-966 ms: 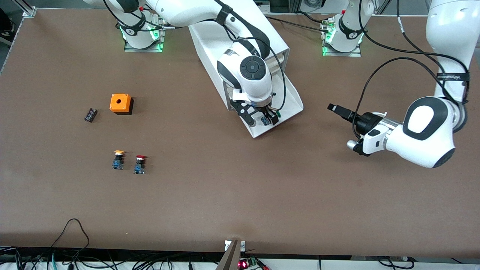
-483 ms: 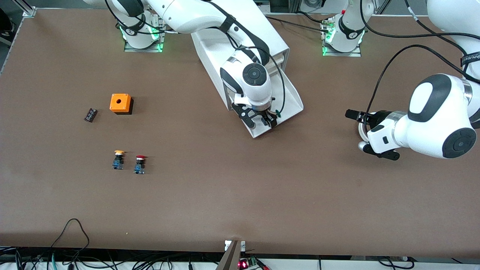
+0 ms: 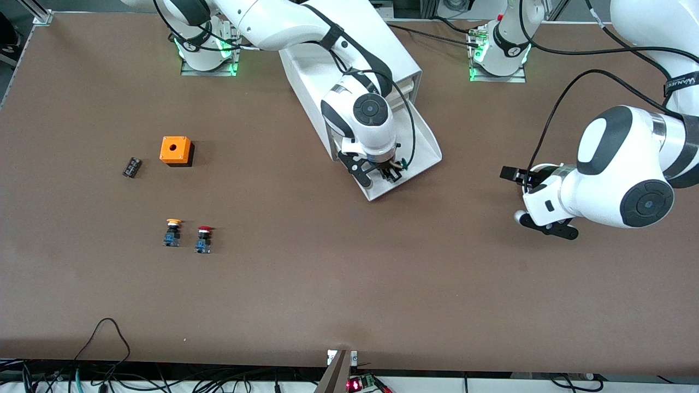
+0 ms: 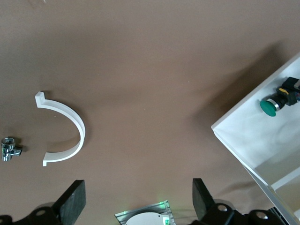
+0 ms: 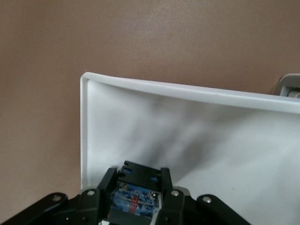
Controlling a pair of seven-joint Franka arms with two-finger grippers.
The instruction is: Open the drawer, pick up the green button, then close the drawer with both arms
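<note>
The white cabinet point(image 3: 349, 60) stands at the table's middle, between the arms' bases. A lower drawer point(image 3: 423, 147) is pulled out toward the front camera. My right gripper point(image 3: 385, 174) is down in the drawer's front corner and shut on the green-capped button point(image 3: 404, 162). The right wrist view shows the button's blue base point(image 5: 136, 199) between the fingers, over the drawer's floor point(image 5: 197, 131). The left wrist view shows the green cap point(image 4: 269, 107) in the drawer point(image 4: 262, 145). My left gripper point(image 3: 512, 174) is open and empty over the table, beside the drawer toward the left arm's end; its fingers point(image 4: 72, 201) stand wide apart.
An orange box point(image 3: 176, 150) and a small black part point(image 3: 131, 167) lie toward the right arm's end. A yellow-capped button point(image 3: 173, 232) and a red-capped button point(image 3: 203, 239) stand nearer the front camera. The left wrist view shows a white curved piece point(image 4: 70, 126) and a metal fitting point(image 4: 9, 149).
My right gripper has shut on the button in the drawer. My left arm has swung away from the drawer toward its own end of the table.
</note>
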